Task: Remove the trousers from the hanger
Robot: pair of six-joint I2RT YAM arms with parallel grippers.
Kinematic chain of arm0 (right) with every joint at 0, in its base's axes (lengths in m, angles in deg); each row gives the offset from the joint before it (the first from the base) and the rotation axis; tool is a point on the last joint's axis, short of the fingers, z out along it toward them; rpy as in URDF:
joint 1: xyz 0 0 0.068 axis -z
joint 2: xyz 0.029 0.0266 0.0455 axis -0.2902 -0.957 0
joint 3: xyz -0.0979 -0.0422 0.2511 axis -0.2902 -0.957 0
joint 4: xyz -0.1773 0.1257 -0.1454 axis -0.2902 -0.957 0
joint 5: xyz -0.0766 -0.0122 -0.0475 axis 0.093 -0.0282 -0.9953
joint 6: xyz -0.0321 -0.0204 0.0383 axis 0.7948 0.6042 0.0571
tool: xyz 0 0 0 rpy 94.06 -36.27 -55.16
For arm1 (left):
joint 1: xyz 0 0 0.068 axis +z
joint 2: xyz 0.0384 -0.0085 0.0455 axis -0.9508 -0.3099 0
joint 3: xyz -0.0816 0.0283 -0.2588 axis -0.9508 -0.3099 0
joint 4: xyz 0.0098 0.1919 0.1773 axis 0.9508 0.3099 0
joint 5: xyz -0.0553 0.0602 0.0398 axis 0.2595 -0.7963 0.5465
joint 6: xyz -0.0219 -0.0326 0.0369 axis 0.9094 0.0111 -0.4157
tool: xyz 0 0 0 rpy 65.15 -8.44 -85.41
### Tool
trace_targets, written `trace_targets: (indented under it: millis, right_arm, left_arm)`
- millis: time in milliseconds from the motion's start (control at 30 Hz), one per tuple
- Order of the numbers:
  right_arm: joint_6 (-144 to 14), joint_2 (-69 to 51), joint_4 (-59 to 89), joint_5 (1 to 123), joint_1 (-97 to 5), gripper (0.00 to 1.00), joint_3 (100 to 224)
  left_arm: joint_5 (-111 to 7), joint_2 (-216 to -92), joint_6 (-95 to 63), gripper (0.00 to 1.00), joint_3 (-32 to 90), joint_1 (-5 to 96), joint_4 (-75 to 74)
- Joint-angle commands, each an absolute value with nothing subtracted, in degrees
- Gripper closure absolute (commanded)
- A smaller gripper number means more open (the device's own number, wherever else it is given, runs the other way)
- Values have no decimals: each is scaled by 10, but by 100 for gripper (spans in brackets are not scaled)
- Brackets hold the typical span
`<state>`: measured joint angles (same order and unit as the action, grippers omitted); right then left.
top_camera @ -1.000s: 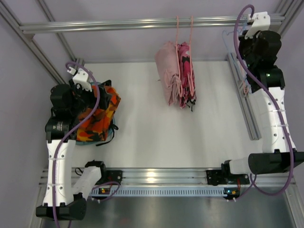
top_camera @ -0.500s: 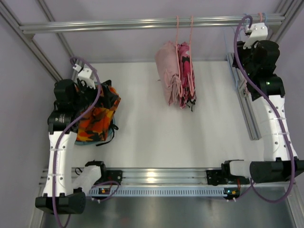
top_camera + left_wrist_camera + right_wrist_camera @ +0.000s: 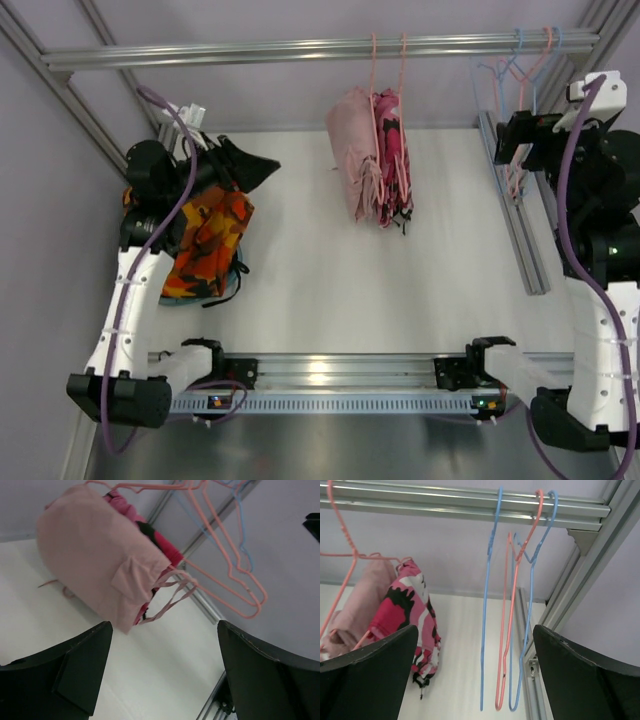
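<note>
The pale pink trousers (image 3: 352, 150) hang folded over a pink wire hanger (image 3: 374, 60) on the top rail, next to a pink, black and white camouflage garment (image 3: 395, 170). The orange camouflage trousers (image 3: 205, 245) lie heaped on the table at the left. Just above that heap my left gripper (image 3: 255, 168) is open and empty. It points right at the pale pink trousers (image 3: 95, 565), which hang well ahead of its jaws (image 3: 164, 630). Near the back right corner my right gripper (image 3: 505, 142) is open and empty, facing three bare hangers (image 3: 510, 605).
The top rail (image 3: 470, 500) crosses the back of the cell. Blue and pink bare hangers (image 3: 525, 60) hang at its right end. An aluminium rail (image 3: 510, 210) runs along the table's right side. A purple wall stands behind.
My right gripper went from shut to open and drew back right, away from the bare hangers. My left gripper rose off the orange trousers and swung toward the hanging clothes.
</note>
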<state>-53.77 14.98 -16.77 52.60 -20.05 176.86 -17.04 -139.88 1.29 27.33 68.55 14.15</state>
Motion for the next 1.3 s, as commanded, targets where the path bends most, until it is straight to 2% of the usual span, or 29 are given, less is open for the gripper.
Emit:
trace_targets:
  millis: [0,133,300,500,667,967,1033,1200,1267]
  right_arm:
    - [-554,179,-221,584,-192,1,1788]
    - [-559,203,-266,615,-192,1,1790]
    - [-563,231,-308,631,-192,1,1786]
    - [-562,250,-333,624,-192,1,1773]
    - [-567,259,-343,623,-192,1,1764]
    - [-572,262,-344,618,-192,1,1757]
    - [-572,263,-343,617,-192,1,1752]
    - [-576,269,-336,618,-192,1,1744]
    - [-576,267,-335,618,-192,1,1743]
  left_arm:
    - [-200,-1418,131,8,273,615,-59]
    - [-259,-1465,167,8,300,506,-120]
    - [-318,-1543,237,11,333,447,-172]
    - [-334,-1633,340,23,372,409,-242]
    - [-350,-1698,362,33,416,400,-267]
    - [-369,-1773,390,44,475,399,-301]
    - [-373,-1781,403,50,483,397,-309]
    - [-377,-1783,402,59,485,394,-315]
    - [-379,-1782,404,71,483,393,-321]
